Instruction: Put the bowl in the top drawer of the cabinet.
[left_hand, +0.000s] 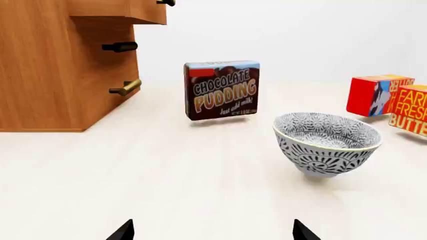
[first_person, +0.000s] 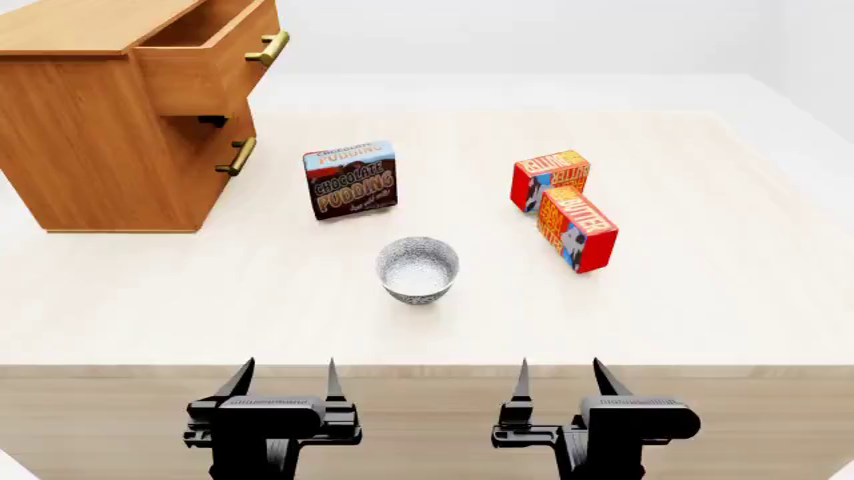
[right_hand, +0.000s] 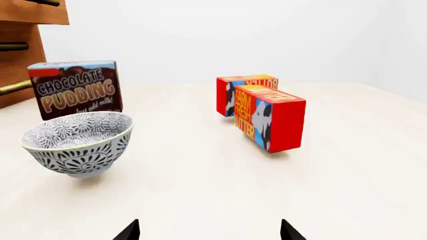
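Cabinet (first_person: 100, 130): far left of the bowl, top drawer (first_person: 214, 55) pulled out.
Left gripper (first_person: 283, 382): spread, empty, near table edge.
Bowl (first_person: 418, 268): upright, mid-table, before pudding box (first_person: 351, 179).
Right gripper (first_person: 561, 380): spread, empty.

On the pale wooden table (first_person: 694, 300), a chocolate pudding box (first_person: 350, 180) stands upright left of centre, while two red butter boxes (first_person: 566, 208) (touching, one behind the other) sit right of centre.
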